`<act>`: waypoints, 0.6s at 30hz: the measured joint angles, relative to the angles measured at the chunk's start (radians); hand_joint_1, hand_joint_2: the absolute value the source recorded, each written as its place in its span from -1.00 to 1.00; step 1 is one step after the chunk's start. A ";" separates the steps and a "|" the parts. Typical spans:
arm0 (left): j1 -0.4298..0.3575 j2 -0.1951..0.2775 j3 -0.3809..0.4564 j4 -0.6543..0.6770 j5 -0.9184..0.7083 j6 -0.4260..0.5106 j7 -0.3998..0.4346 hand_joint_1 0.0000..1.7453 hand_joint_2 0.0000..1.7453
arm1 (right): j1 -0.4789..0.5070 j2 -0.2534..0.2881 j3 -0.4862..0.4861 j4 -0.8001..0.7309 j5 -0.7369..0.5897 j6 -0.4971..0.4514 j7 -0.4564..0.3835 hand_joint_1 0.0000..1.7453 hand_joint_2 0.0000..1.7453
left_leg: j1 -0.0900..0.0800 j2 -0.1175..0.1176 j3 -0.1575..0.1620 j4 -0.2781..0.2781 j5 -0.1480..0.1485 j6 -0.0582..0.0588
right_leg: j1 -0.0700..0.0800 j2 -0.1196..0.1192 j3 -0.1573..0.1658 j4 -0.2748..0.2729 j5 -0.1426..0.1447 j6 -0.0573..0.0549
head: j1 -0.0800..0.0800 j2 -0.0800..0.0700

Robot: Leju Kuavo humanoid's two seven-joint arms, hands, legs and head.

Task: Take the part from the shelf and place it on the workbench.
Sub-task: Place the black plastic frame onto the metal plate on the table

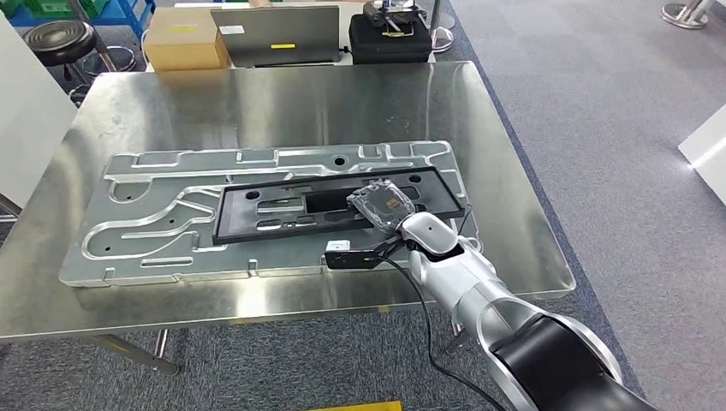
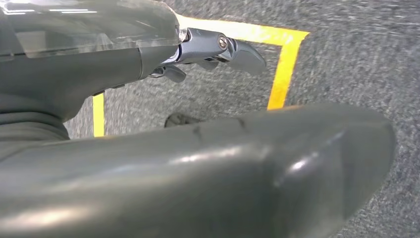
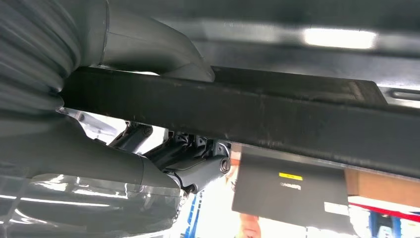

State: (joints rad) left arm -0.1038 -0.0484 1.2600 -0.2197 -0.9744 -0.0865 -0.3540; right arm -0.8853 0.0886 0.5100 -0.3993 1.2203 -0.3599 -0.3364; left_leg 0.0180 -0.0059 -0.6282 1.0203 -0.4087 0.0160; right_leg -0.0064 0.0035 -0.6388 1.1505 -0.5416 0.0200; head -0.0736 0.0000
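The part is a long black rectangular frame (image 1: pixel 282 210) with cut-outs. It lies across a large aluminium plate (image 1: pixel 163 235) on the steel workbench (image 1: pixel 282 103). My right hand (image 1: pixel 383 205) is at the frame's right end. In the right wrist view the frame's black edge (image 3: pixel 277 114) runs between the thumb (image 3: pixel 148 44) and the darker fingers (image 3: pixel 198 168), so the hand grips it. My left hand (image 2: pixel 208 163) hangs over the grey carpet, fingers (image 2: pixel 237 52) apart, holding nothing.
Behind the workbench stand a cardboard box (image 1: pixel 184 38), a grey laptop (image 1: pixel 276 34) and a black case (image 1: pixel 389 38). A black stool (image 1: pixel 58 36) is at the far left. Yellow tape (image 2: pixel 282 69) marks the carpet by my left side.
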 joint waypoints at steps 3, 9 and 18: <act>0.001 0.001 -0.008 0.000 -0.007 -0.004 -0.007 -1.00 1.00 | 0.028 -0.012 -0.012 0.016 -0.016 -0.018 0.004 -1.00 -1.00 | -0.001 0.000 0.003 0.000 -0.003 0.004 | -0.001 0.000 -0.091 0.161 -0.046 0.004 | 0.000 0.000; -0.001 -0.002 -0.019 0.000 -0.020 -0.001 -0.004 -1.00 -1.00 | 0.048 -0.025 -0.040 0.029 -0.047 -0.038 0.007 -1.00 -1.00 | -0.007 -0.001 0.015 0.002 -0.011 -0.009 | 0.009 -0.004 0.031 -0.124 0.103 -0.021 | 0.000 0.000; 0.003 0.000 -0.029 0.000 -0.023 0.011 0.000 -1.00 -1.00 | 0.090 -0.032 -0.114 -0.015 -0.186 -0.194 -0.158 -1.00 -1.00 | -0.003 0.000 -0.100 0.275 -0.150 -0.046 | 0.001 -0.004 0.042 -0.148 0.115 -0.048 | 0.000 0.000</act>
State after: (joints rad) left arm -0.1012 -0.0484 1.2308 -0.2197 -0.9978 -0.0757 -0.3541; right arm -0.7950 0.0570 0.3960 -0.4146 1.0339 -0.5538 -0.4946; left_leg 0.0152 -0.0055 -0.7285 1.2951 -0.5583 -0.0296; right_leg -0.0051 -0.0009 -0.5965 1.0029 -0.4271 -0.0277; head -0.0737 0.0000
